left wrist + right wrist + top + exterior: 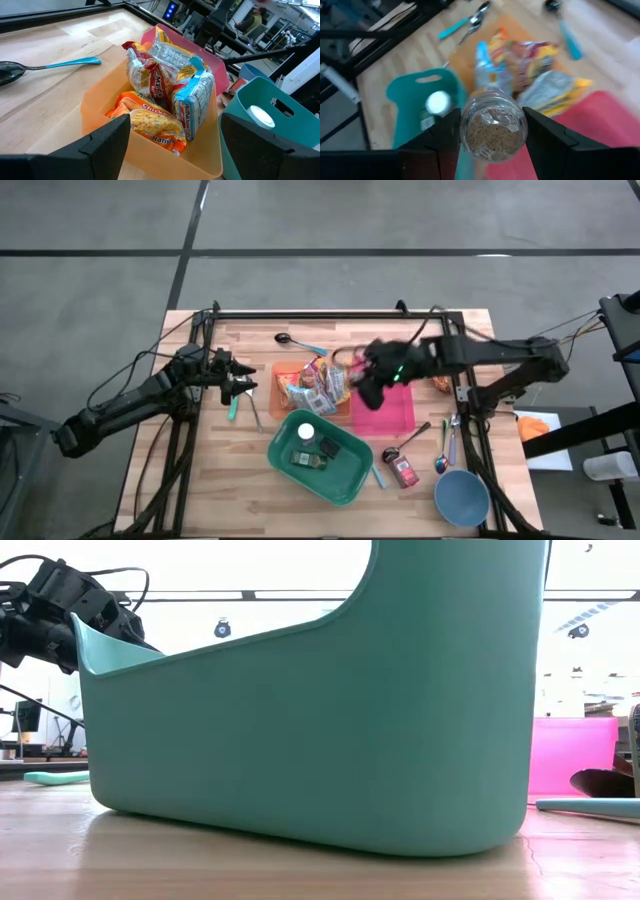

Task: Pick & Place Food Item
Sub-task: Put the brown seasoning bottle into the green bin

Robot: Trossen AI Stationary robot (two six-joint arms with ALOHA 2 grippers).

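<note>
The pick looked done, the place not yet — the right gripper [492,132] had its fingers clamped on a clear jar [493,131] of brownish grains, one finger each side of the glass, the jar clear of the table. In the high view that gripper [372,380] hung above the seam between the orange bin [283,372] and the pink tray [395,415], w/ the right arm reaching in from the table's right edge, elbow bent back toward its base. Where the jar was meant to go I couldn't say for sure; the teal basket [352,470] near the front already held a white-lidded container [306,432] and a couple of small items, so that was my guess for the drop. Noodle packets [165,95] sat upright and crowded in the orange bin, apparently untouched. The left gripper [243,386] waited at the left of the orange bin, low over the wood, fingers [95,145] wide apart and holding nothing — wrist cam aimed straight into the packets. Left to do, as I judged: carry the jar over its target, lower, release; poss. the packets after.
</note>
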